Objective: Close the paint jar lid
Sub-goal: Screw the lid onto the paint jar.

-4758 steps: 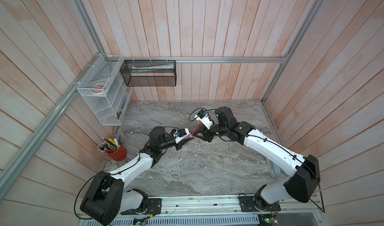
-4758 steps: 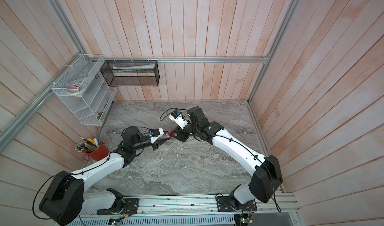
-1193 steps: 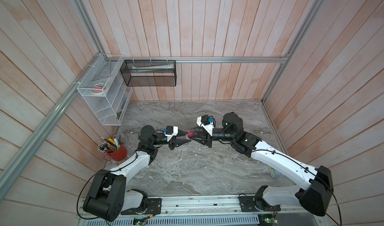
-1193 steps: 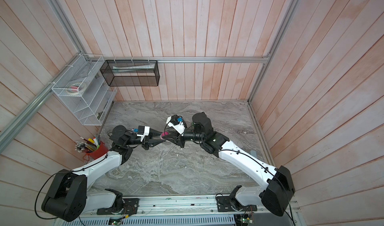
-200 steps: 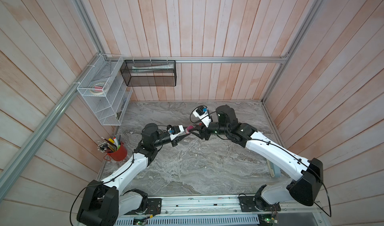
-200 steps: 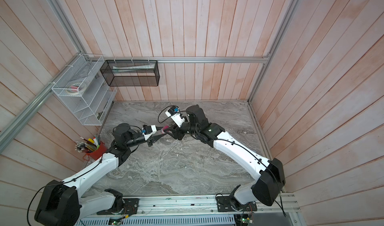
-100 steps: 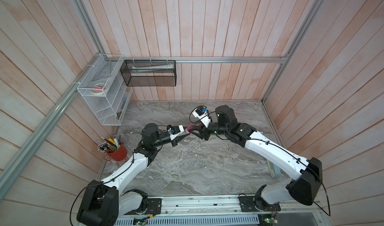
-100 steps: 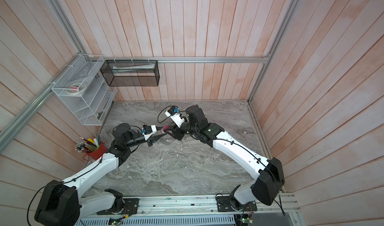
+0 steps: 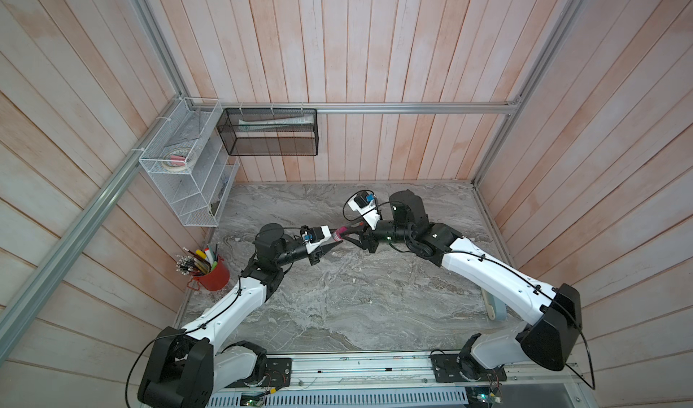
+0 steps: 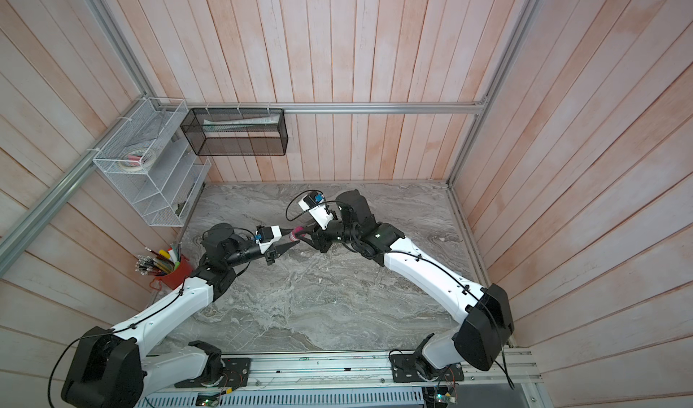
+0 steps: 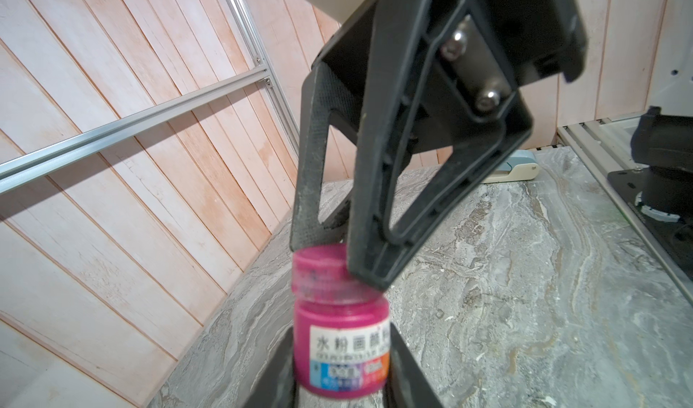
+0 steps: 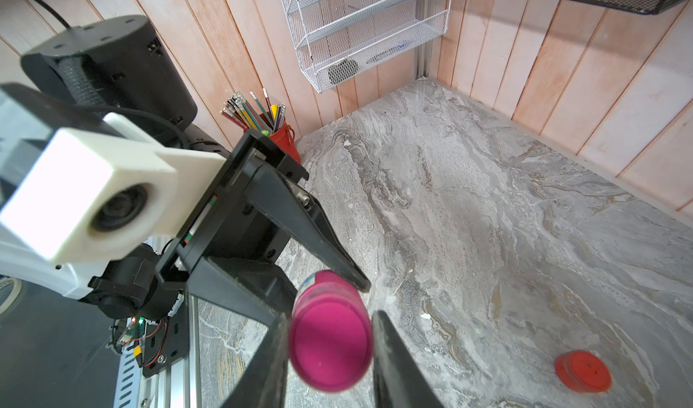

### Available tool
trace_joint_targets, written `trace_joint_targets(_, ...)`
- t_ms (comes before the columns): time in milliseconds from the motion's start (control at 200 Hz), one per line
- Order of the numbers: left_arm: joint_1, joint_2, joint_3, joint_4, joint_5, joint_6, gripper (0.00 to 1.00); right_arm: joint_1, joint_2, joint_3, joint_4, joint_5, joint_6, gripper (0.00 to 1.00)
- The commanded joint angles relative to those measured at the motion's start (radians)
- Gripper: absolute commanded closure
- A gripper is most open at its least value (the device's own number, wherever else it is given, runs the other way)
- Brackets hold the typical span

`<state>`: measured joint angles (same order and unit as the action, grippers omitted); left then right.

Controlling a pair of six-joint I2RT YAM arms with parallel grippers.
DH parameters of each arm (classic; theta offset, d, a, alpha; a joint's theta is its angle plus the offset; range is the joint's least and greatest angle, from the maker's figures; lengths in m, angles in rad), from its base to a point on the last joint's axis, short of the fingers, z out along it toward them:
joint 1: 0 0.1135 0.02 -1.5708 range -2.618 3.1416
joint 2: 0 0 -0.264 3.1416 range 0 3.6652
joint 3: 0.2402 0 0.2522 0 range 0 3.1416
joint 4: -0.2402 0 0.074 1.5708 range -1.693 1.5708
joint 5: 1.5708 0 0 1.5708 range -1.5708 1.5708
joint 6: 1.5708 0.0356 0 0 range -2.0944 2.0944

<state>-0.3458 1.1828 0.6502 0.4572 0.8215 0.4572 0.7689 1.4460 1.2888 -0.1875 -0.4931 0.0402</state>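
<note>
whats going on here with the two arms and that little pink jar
The two arms are closing a pink paint jar, held in the air above the marble table. The left gripper clamps the jar's body. The right gripper has its fingers pressed on either side of the pink lid, which sits on the jar's neck. Whether the lid is fully tight cannot be told. A separate red cap lies on the table.

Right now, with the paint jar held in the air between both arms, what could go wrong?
1. Only a thin seam shows between the lid and the paint jar body, but the lid may not be fully tight. If it sits askew, turning could cross-thread it.
2. The jar hangs above the table, its body held only by the left jaws. A twist from the right jaws on the lid could work it loose and drop it.
</note>
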Motion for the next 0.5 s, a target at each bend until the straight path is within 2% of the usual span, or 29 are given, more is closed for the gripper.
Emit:
trace_joint_targets(0, -0.006, -0.034, -0.013, 0.074, 0.006, -0.024, 0.65, 0.006, 0.025, -0.032, 0.055, -0.031, 0.060, 0.68)
trace_joint_targets(255, -0.006, -0.077, -0.024, 0.129, -0.111, -0.061, 0.65, 0.057, 0.061, -0.073, 0.191, -0.011, 0.195, 0.70)
trace_joint_targets(495, -0.006, -0.132, -0.046, 0.181, -0.298, -0.078, 0.65, 0.126, 0.137, -0.082, 0.332, 0.078, 0.375, 0.74)
